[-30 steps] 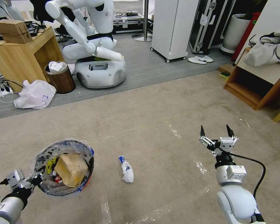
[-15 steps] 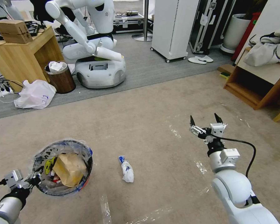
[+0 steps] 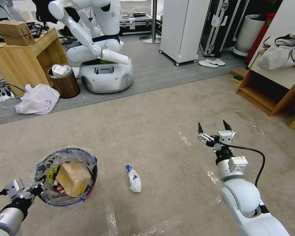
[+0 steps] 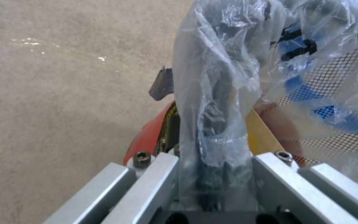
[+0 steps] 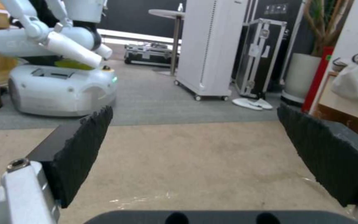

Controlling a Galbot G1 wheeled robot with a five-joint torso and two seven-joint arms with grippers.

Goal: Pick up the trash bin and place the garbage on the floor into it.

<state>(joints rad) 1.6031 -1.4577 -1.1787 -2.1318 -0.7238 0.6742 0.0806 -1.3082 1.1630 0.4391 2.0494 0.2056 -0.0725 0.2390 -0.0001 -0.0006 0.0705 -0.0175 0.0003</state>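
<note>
Left gripper (image 3: 39, 189): fingers clamped on the rim of the small round black wire-mesh trash bin (image 3: 66, 177) with its clear printed bag liner (image 4: 228, 77). A tan paper bag (image 3: 73, 178) lies inside the bin. Right gripper (image 3: 215, 128): fingers spread wide, holding nothing, above the beige short-pile carpet floor (image 3: 160, 131). A crumpled blue-white wrapper (image 3: 133, 178) lies on the floor between bin and right arm.

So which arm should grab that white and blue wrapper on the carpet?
Probably the right. The right gripper is open and empty above the carpet, while the left gripper is clamped on the trash bin rim beside the wrapper.
</note>
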